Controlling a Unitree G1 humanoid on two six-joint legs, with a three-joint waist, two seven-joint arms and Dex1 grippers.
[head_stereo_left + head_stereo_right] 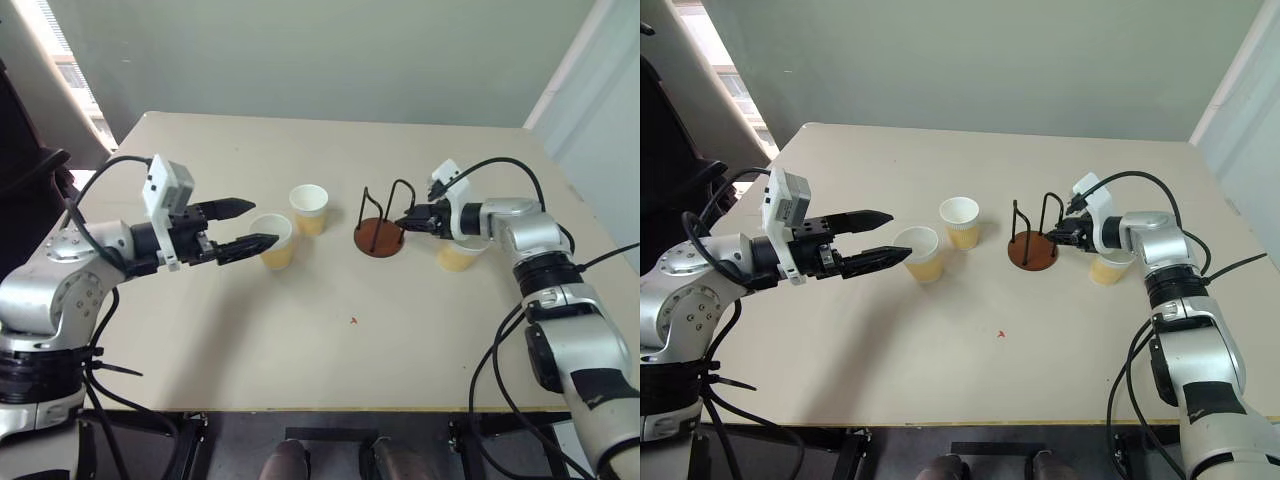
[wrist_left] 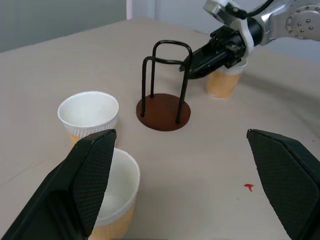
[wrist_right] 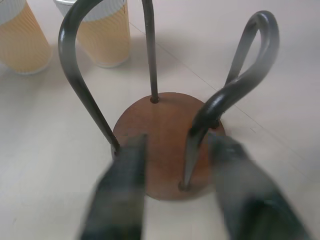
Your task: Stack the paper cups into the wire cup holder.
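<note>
Three paper cups [image 1: 310, 209] stand on the desk [image 1: 300, 330]: two just ahead of the left pincer [image 1: 242, 226], whose fingers are spread wide and empty, one beneath the right arm. One wire cup holder [image 1: 380, 237] sits empty; the right pincer [image 1: 405, 222] has its fingers either side of a wire arch, not yet clenched.

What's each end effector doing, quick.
Left end effector: open, empty, beside a paper cup.
Right end effector: closing around a wire of the cup holder.
</note>
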